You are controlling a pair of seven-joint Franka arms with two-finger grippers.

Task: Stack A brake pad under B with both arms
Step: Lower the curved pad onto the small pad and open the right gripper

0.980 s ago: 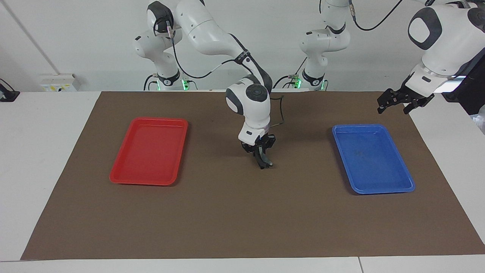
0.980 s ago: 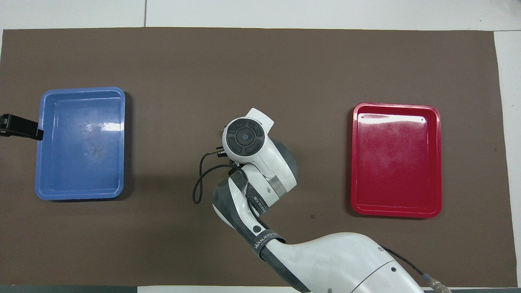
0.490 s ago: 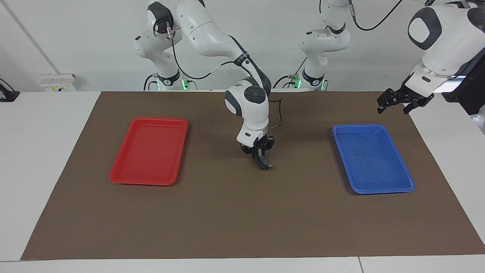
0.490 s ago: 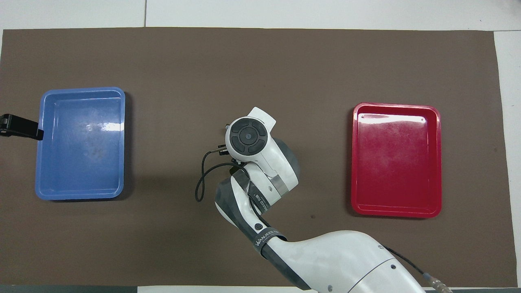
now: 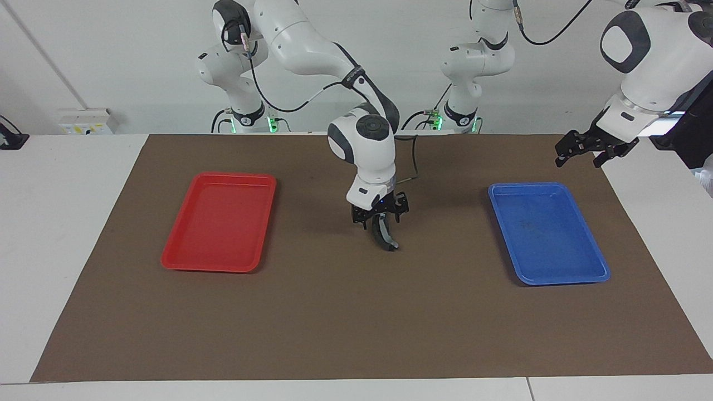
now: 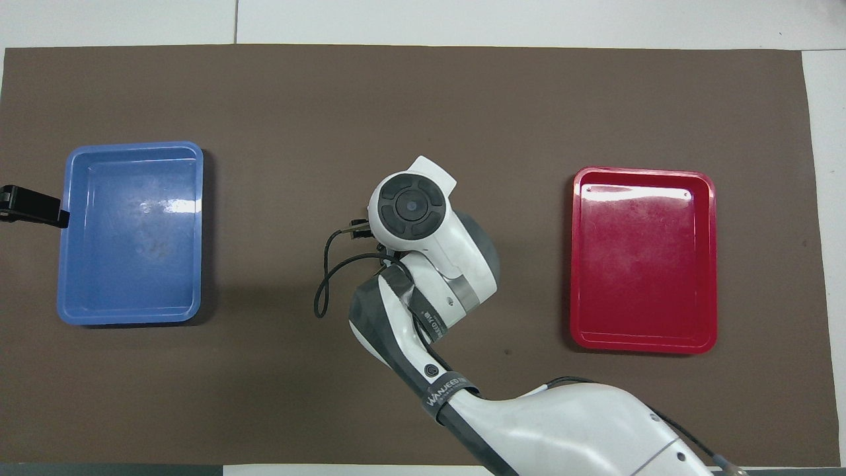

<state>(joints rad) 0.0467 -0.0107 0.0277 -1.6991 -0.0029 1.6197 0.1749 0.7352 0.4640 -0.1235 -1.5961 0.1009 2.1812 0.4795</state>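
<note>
The crescent pad B [image 5: 384, 236], black with a light grey strip along its curve, lies on the brown mat [image 5: 345, 323] midway between the two trays. My right gripper [image 5: 380, 220] hangs just above it with its fingers spread to either side of the pad's upper end. The short dark grey A pad does not show apart from B. In the overhead view the right arm's wrist [image 6: 410, 211] covers both pads and the gripper. My left gripper [image 5: 578, 160] waits open in the air at the left arm's end of the table, beside the blue tray; it also shows in the overhead view [image 6: 33, 206].
A red tray [image 5: 220, 223] lies on the mat toward the right arm's end, a blue tray [image 5: 546, 231] toward the left arm's end; both hold nothing. They show in the overhead view too, red tray [image 6: 642, 259] and blue tray [image 6: 131, 231]. A black cable [image 6: 324, 284] loops off the right wrist.
My right gripper has risen from the mat and its fingers have spread; pad B, earlier between the fingers, now lies uncovered below it. The left arm has not moved.
</note>
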